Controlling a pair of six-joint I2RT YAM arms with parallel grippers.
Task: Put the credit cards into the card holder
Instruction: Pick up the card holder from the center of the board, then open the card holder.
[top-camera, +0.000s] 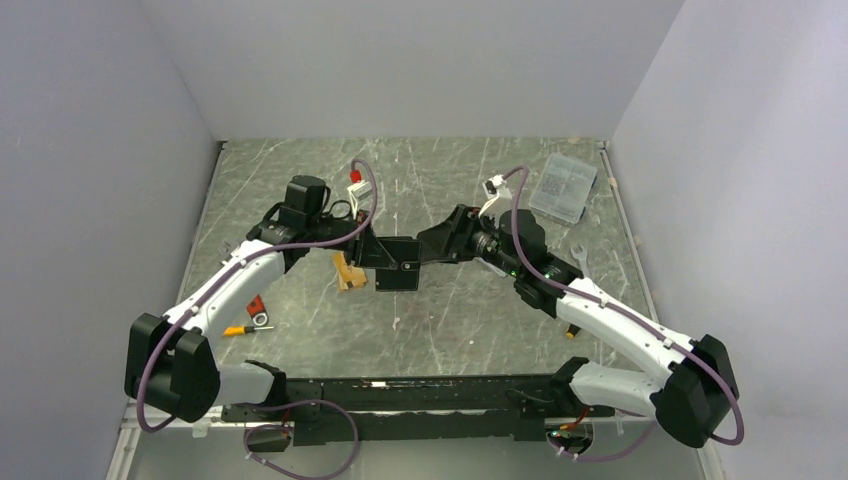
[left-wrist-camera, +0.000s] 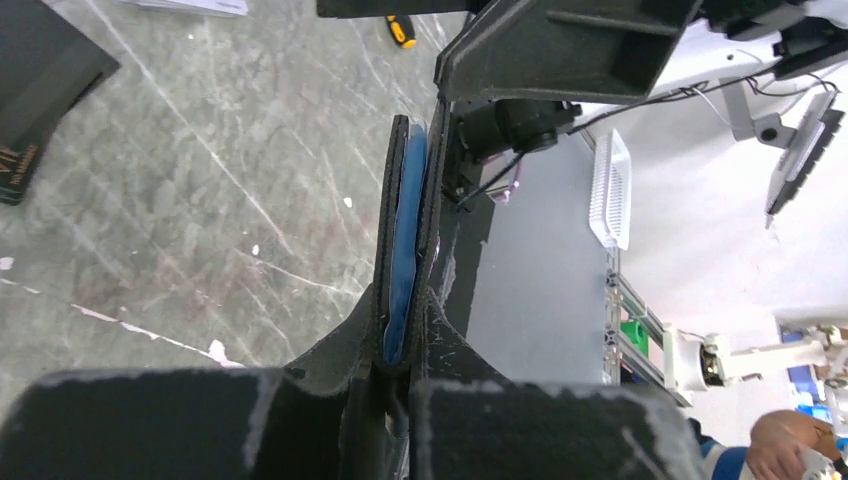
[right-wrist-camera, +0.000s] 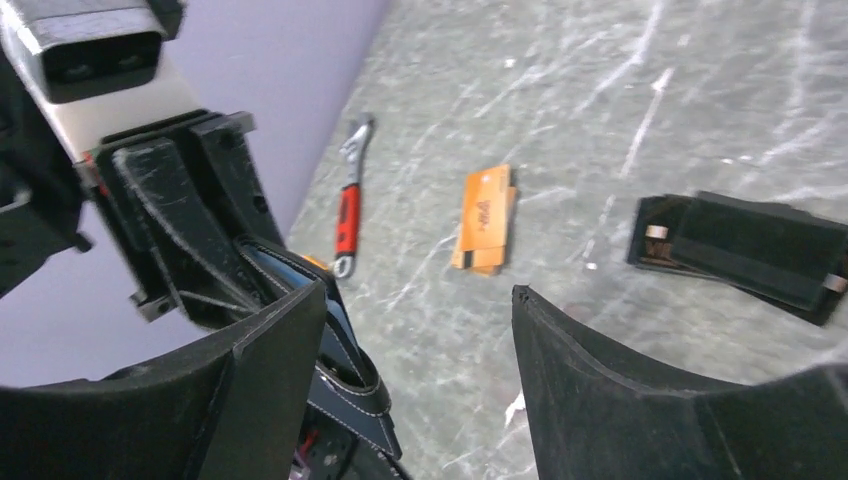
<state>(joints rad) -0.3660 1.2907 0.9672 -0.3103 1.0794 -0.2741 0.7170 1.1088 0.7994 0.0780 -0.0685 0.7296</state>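
The grey marbled bench (top-camera: 480, 320) is walled in pale on three sides. A red-handled tool (top-camera: 258, 306) lies near the left edge. Mid-bench, my left fingers (left-wrist-camera: 345, 345) pinch the card holder (top-camera: 396, 263). My right fingers (right-wrist-camera: 260, 380) are spread beside it. The orange card (top-camera: 349, 272) lies alongside. From above I can't pick out the black cards (right-wrist-camera: 740, 250). A clear box (top-camera: 563, 187) sits in the far right corner.

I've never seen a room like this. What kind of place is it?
Probably a robot lab's test booth: a left arm and right arm bolted to a table, plain white walls around it, a red wrench.
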